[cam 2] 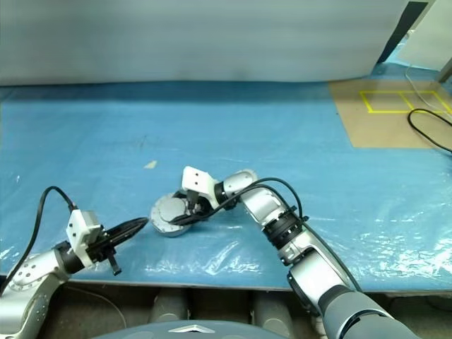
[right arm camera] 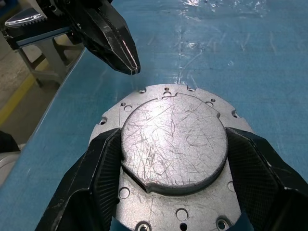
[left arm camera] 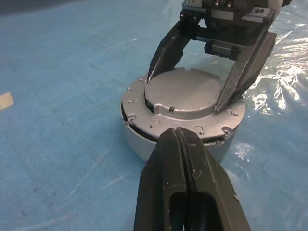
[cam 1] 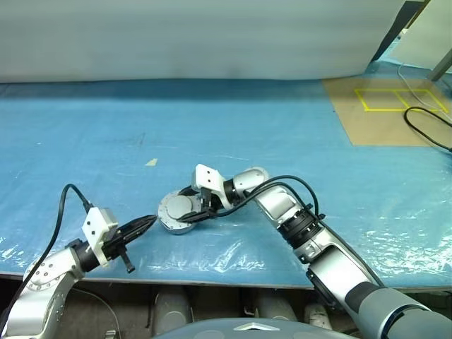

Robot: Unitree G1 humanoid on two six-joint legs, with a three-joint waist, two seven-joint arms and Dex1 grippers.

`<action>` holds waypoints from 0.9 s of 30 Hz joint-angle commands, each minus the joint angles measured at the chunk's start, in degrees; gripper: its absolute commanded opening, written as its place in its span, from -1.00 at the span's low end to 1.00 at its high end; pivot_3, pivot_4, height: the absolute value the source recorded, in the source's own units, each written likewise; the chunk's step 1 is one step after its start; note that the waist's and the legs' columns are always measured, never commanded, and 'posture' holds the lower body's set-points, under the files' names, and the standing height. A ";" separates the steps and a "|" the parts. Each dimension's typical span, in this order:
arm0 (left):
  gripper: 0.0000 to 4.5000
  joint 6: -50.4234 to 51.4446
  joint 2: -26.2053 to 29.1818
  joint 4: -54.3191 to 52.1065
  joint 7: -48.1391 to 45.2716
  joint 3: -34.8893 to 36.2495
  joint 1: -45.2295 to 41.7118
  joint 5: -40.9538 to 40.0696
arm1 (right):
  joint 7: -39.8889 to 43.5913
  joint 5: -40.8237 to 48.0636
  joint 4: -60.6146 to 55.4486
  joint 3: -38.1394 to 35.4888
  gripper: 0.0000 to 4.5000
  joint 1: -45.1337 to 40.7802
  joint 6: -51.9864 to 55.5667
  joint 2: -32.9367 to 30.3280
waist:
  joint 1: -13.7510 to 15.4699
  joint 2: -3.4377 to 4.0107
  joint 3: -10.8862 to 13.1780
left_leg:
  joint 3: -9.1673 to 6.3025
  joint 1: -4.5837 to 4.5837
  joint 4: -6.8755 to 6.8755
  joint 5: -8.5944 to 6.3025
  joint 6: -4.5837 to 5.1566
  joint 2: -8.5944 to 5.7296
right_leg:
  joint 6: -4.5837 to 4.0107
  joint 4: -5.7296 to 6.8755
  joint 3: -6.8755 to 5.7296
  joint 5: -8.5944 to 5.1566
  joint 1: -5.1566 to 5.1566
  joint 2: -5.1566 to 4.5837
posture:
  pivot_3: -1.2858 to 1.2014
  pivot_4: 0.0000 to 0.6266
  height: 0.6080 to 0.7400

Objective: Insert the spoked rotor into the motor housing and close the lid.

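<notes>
- The motor housing (cam 1: 176,220) is seen standing flat on the blue-covered surface (cam 1: 106,141), close to the surface's near edge.
- The lid (right arm camera: 173,144) is seen lying shut on top of the housing, plain grey scratched face up; a thin dark gap along the seam between lid and housing is visible in the left wrist view.
- Screw holes are seen around the lid's flange, with a raised round boss in the middle.
- The right hand (cam 1: 200,212) is placed over the housing from the side away from the left arm, fingers spread wide.
- One right fingertip (left arm camera: 153,76) is set against one side of the lid's raised boss and the other against the opposite side, so the boss is bracketed; whether it is squeezed or just touched cannot be told.
- The left hand (cam 1: 145,224) is held just beside the housing on the robot's left, fingers pressed together, nothing between them.
- The left tips are pointed at the housing's side wall, a small gap from it; in the right wrist view they hang just past the lid's rim.
- A small pale scrap (cam 1: 152,162) is seen lying on the surface beyond the housing, well apart from it.
- A brown patch with yellow tape lines (cam 1: 395,99) and a black cable (cam 1: 424,127) are seen far beyond the housing, toward the robot's right.
</notes>
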 commanded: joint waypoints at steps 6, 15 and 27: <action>-1.00 -2.09 1.30 -1.84 -1.63 3.59 2.33 -1.05 | -0.20 -1.92 3.15 1.77 0.32 0.10 -0.84 0.21 | -0.02 0.00 0.00 | 0.00 0.08 -0.01 -0.02 0.03 0.00 | 0.00 0.00 0.01 0.00 0.07 0.00 | 0.03 -0.52 1.00; -1.00 -2.52 1.79 -3.14 -2.44 3.53 4.75 -0.75 | 0.35 -1.93 3.47 2.07 0.32 -0.56 -1.08 1.08 | -0.10 0.00 -0.01 | 0.01 0.11 -0.07 -0.02 0.04 0.00 | 0.00 -0.02 0.04 0.00 0.07 0.01 | 0.03 -0.52 1.00; -1.00 -0.97 3.00 -5.86 -3.71 4.41 7.13 -2.67 | -0.14 -0.72 4.30 0.51 0.32 -1.39 1.05 3.32 | -0.11 0.01 0.00 | 0.04 0.18 -0.21 -0.03 0.05 0.00 | -0.01 -0.03 0.06 -0.01 0.04 0.01 | 0.03 -0.52 1.00</action>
